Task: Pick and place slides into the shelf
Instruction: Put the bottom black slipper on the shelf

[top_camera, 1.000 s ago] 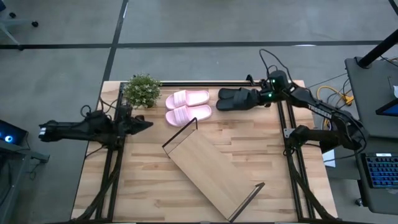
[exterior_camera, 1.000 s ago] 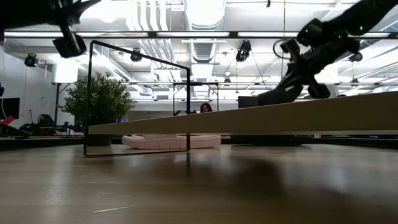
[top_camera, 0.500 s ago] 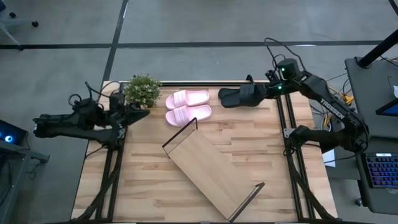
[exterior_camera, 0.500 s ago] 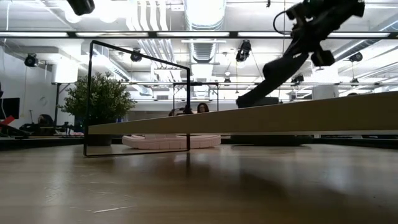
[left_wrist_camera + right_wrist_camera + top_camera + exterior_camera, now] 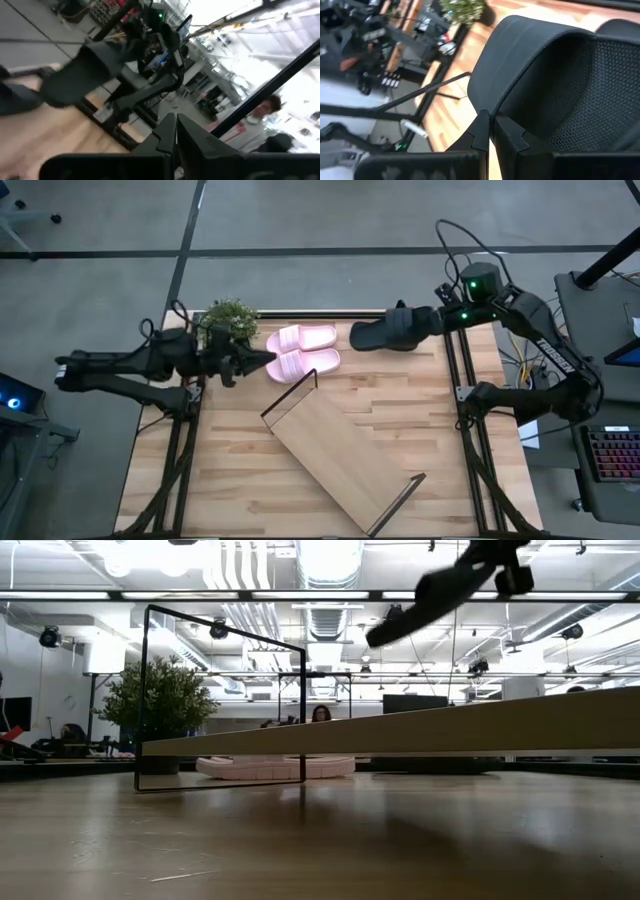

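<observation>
Black slide (image 5: pixel 385 331) hangs in the air, clamped by its strap in the right gripper (image 5: pixel 432 320), whose fingers are pinched together on it above the table's far right corner. Its long axis runs across the table, heel toward the pink pair, and in the low view it tilts, heel end lower, high above the board (image 5: pixel 425 598). I cannot make out a second black slide from above; the right wrist view shows a dark rounded shape past the strap, near its edge, too cropped to name. The pink slides (image 5: pixel 302 351) lie side by side on the table (image 5: pixel 230 470) at the far edge, long axes also across the table, touching or nearly so. A potted plant (image 5: pixel 228 323) stands just beside them at the far left corner. The left gripper (image 5: pixel 262 360) has its fingers pressed together on nothing, its tip high in the air. The shelf (image 5: pixel 343 459) lies diagonally over the table's middle, one wire end (image 5: pixel 291 392) close to the pink pair, the other toward the near right edge. Bare wood lies open to the near left and along the right side.
</observation>
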`<state>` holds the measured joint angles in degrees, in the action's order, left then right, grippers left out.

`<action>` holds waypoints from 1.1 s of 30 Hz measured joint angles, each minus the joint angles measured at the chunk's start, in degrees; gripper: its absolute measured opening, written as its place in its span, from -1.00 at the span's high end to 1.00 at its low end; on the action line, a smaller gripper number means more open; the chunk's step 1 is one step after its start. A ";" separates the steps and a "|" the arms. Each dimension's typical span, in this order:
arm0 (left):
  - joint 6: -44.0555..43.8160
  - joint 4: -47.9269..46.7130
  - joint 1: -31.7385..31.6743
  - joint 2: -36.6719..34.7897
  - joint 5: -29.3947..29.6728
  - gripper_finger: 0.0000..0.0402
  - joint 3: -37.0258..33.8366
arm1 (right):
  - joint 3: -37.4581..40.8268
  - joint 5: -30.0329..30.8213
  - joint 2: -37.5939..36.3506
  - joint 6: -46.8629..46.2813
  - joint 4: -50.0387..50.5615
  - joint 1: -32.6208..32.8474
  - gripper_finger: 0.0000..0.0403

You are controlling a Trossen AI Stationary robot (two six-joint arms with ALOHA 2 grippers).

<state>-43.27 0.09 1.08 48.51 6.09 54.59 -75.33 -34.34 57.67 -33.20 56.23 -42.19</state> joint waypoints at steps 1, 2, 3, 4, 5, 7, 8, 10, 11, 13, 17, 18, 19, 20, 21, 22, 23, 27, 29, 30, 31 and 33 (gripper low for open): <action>1.20 -2.69 0.00 0.68 0.05 1.00 1.88 | -0.66 0.40 0.00 -0.35 0.32 1.02 0.96; 2.08 -5.87 -0.04 1.53 0.28 1.00 3.78 | -1.28 1.00 0.00 -0.72 0.77 2.09 0.96; 3.18 -8.59 -0.17 2.39 0.38 1.00 5.65 | -1.71 1.31 -0.08 -1.19 0.99 3.13 0.96; 3.90 -11.62 -0.35 3.32 0.41 1.00 7.72 | -2.08 1.41 -0.13 -1.72 1.05 4.17 0.96; 4.70 -14.20 -0.37 4.17 0.43 1.00 9.59 | -2.36 1.44 -0.21 -2.35 0.92 5.26 0.96; 6.20 -18.01 -0.43 5.41 0.42 1.00 13.14 | -2.64 1.46 -0.39 -3.21 0.96 7.53 0.96; 7.24 -19.06 -0.44 5.87 0.42 1.00 14.74 | -2.68 1.46 -0.50 -3.45 1.02 8.80 0.96; 9.40 -20.28 -0.44 6.65 0.43 1.00 17.34 | -2.68 1.43 -0.63 -4.29 1.05 11.29 0.96; 10.25 -20.50 -0.44 6.97 0.43 1.00 18.36 | -2.68 1.43 -0.71 -4.49 1.04 12.54 0.96; 10.91 -20.63 -0.50 7.28 0.92 1.00 19.75 | -2.66 1.51 -0.91 -5.00 1.07 14.80 0.96; 11.14 -20.63 -0.76 6.89 4.09 1.00 20.90 | -2.66 1.94 -1.01 -6.03 1.02 19.07 0.96; 11.21 -20.49 -0.76 6.77 4.45 1.00 20.91 | -2.66 2.17 -1.01 -6.33 1.04 20.13 0.96; 11.21 -20.57 -0.76 6.64 4.54 1.00 20.90 | -2.66 2.57 -1.01 -6.57 1.02 21.27 0.96; 11.21 -20.66 -0.76 6.56 4.67 1.00 20.80 | -2.66 3.00 -1.01 -6.76 1.02 22.34 0.96; 11.22 -20.73 -0.76 6.56 4.77 1.00 20.76 | -2.66 3.38 -1.01 -6.88 1.02 23.39 0.96; 11.21 -20.69 -0.74 6.57 4.72 1.00 20.76 | -2.66 3.85 -0.97 -6.86 1.01 24.41 0.96; 11.12 -20.65 -0.74 6.62 4.76 1.00 20.76 | -2.66 4.31 -0.95 -6.83 1.00 25.49 0.96; 11.09 -20.61 -0.74 6.93 4.76 1.00 20.76 | -2.66 5.99 -0.62 -6.95 0.93 28.75 0.96; 11.09 -20.69 -0.74 7.04 4.76 1.00 20.71 | -2.66 6.40 -0.57 -7.63 0.91 29.84 0.96; 11.11 -20.76 -0.74 7.06 4.74 1.00 20.70 | -2.66 6.41 -0.57 -8.13 0.89 30.35 0.96; 11.11 -20.69 -0.74 7.14 4.76 1.00 20.70 | -2.65 6.56 -0.59 -8.80 0.77 30.91 0.96; 11.13 -20.61 -0.74 7.20 4.74 1.00 20.70 | -2.63 6.89 -0.57 -9.67 0.68 32.20 0.96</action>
<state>-32.14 -20.51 0.34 55.71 10.83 75.29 -77.97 -27.46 57.10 -42.86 56.91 -9.99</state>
